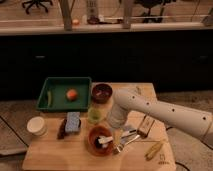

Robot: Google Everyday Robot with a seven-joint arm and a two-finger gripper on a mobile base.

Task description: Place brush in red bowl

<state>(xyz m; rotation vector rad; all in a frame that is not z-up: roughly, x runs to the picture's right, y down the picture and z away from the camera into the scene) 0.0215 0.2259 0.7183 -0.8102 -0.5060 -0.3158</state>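
Note:
The red bowl [93, 134] sits on the wooden table, front centre. The brush [104, 140] lies inside it, its pale handle showing over the dark bristle head. My gripper [118, 128] is at the end of the white arm that reaches in from the right. It sits just right of and above the bowl's rim, largely hidden by the wrist.
A smaller dark maroon bowl [102, 92] and a green tray [58, 105] holding an orange fruit [72, 94] are at the back. A green cup [94, 116], a blue sponge [73, 121], a white cup [36, 126], a metal fork [125, 143] and a yellowish utensil [154, 149] surround the bowl.

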